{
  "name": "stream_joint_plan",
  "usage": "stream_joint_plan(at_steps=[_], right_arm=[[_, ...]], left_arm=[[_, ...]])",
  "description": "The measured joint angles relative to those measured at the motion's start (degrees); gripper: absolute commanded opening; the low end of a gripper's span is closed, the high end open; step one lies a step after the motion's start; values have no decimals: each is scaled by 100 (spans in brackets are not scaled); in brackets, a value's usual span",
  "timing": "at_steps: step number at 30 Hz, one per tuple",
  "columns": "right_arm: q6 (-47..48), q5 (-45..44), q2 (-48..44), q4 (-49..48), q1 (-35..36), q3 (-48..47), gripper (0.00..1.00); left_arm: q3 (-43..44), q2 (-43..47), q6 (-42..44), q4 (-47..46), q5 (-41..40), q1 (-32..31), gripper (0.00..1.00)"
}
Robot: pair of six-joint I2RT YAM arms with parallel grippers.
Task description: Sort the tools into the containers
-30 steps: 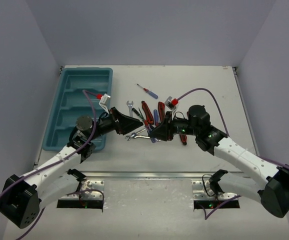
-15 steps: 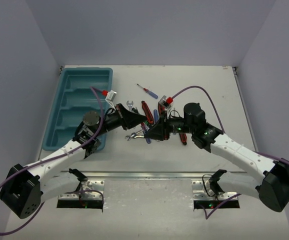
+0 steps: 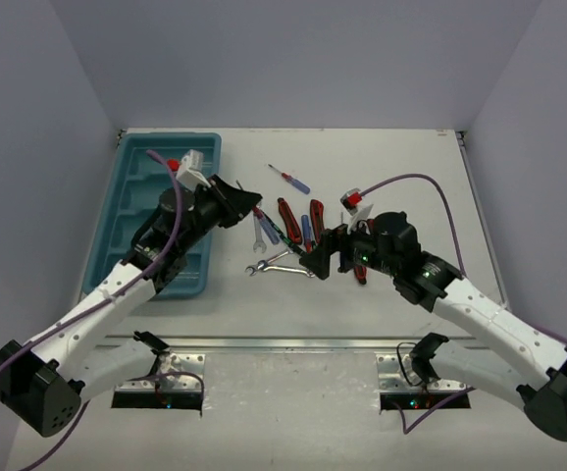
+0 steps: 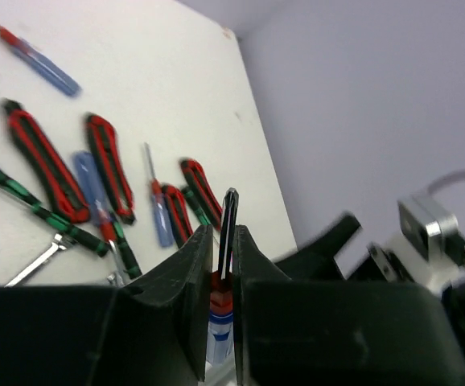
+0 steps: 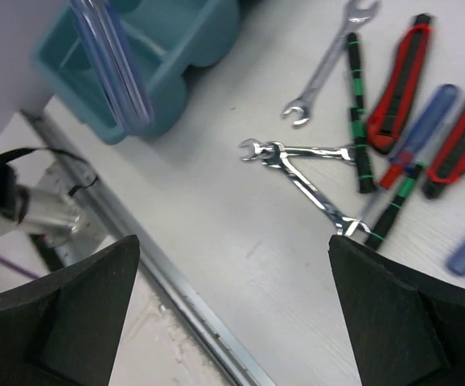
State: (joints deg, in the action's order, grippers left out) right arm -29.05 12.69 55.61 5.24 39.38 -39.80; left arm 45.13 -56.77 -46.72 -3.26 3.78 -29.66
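Bench [image 3: 411, 167]: teal tray [image 3: 166, 138] sits on the left, long side running away from me, compartments lying crosswise. Loose tools [image 3: 306, 228] are bunched mid-bench, right of the tray and apart from it: red-black utility knives [image 3: 285, 218], wrenches [image 3: 274, 263], black-green screwdrivers [image 5: 359, 112], and one small blue-red screwdriver [image 3: 290, 179] off on the far side.

Left arm [image 3: 117, 285] crosses the tray's near right corner. The left jaws sit just beside the tray's right rim, between tray and pile, clenched on a blue-handled screwdriver [image 4: 229, 225]. Right arm [image 3: 480, 304] hangs over the near edge of the pile. The right jaws are spread wide with nothing between them, only bench and wrenches below in the wrist view.

What the drop turns on:
- **Direction:** the tray lies immediately left of the left jaws. The right arm is well apart from it, so this is the left arm's job.
- **Axis:** the screwdriver's long axis runs across the jaws.
- **Pointing:** the black shaft pokes out past the fingertips, tip pointing to the back left, away from the pile. The clear-blue handle [image 5: 108, 56] sticks out to the front right, toward the pile.

I read that axis as steeply angled to the compartments, so I'd expect a sideways carry left with a clear wrist turn. I can't tell which compartment.
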Motion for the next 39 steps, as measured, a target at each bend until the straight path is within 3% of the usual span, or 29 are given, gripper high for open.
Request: stream_joint_plan(at_steps=[8, 16, 23, 33, 36, 38, 39], right_arm=[[153, -1880, -1256, 1141, -3, 71, 99], [356, -2258, -1164, 1737, -3, 53, 99], [407, -1854, -568, 1755, -7, -21, 99], [509, -1545, -264, 1723, -7, -30, 99], [517, -1546, -156, 1703, -8, -30, 99], [531, -1560, -37, 1686, -9, -30, 99], [538, -1572, 39, 1662, -9, -31, 99]], left_arm=[[1024, -227, -84, 1218, -1033, 1911, 0], [1674, -1393, -690, 1480, -1774, 3038, 0], [2139, -3004, -1084, 569, -2196, 3901, 0], [3194, -5623, -1121, -1298, -1854, 4086, 0], [3592, -6231, -1107, -1489, -1675, 4086, 49], [3847, -6537, -1076, -1535, -1487, 4088, 68], [3945, -6635, -1101, -1549, -1364, 4088, 83]])
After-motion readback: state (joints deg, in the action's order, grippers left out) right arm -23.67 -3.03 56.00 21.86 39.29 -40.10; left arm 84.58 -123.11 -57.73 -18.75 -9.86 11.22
